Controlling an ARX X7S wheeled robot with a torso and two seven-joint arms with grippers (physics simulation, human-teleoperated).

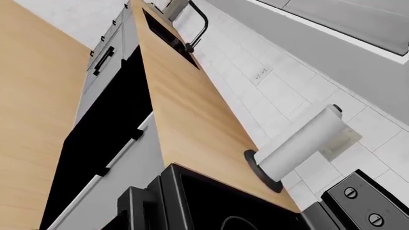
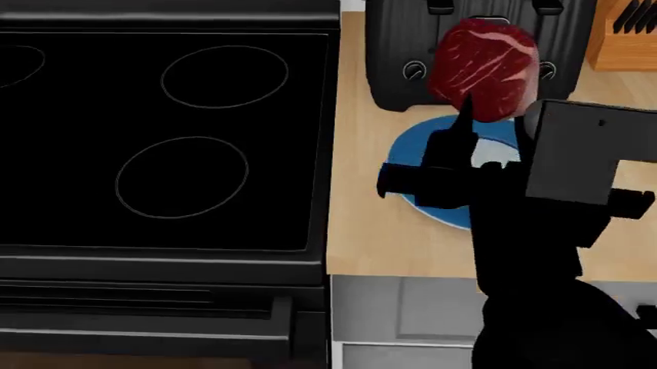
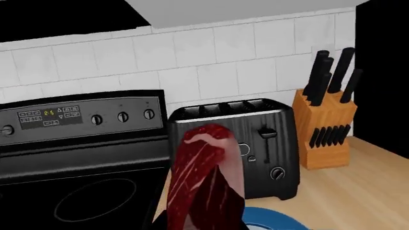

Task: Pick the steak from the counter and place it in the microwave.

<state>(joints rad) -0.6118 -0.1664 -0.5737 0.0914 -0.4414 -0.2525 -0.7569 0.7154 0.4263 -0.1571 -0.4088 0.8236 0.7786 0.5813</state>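
My right gripper [image 2: 481,117] is shut on the steak [image 2: 487,65], a dark-red marbled slab. It holds the steak on edge, lifted above the blue plate [image 2: 421,157] on the tan counter [image 2: 359,223], in front of the black toaster [image 2: 395,54]. In the right wrist view the steak [image 3: 204,182] stands upright close to the camera, over the plate's rim [image 3: 275,221]. I cannot make out the microwave for certain. My left gripper shows in no view. The left wrist view only looks along another stretch of counter [image 1: 191,110].
The glossy black stovetop [image 2: 165,138] fills the left of the head view, with its control panel [image 3: 76,117] behind. A knife block [image 2: 626,34] stands right of the toaster. A paper towel roll [image 1: 300,143] and a sink [image 1: 169,36] sit on the counter in the left wrist view.
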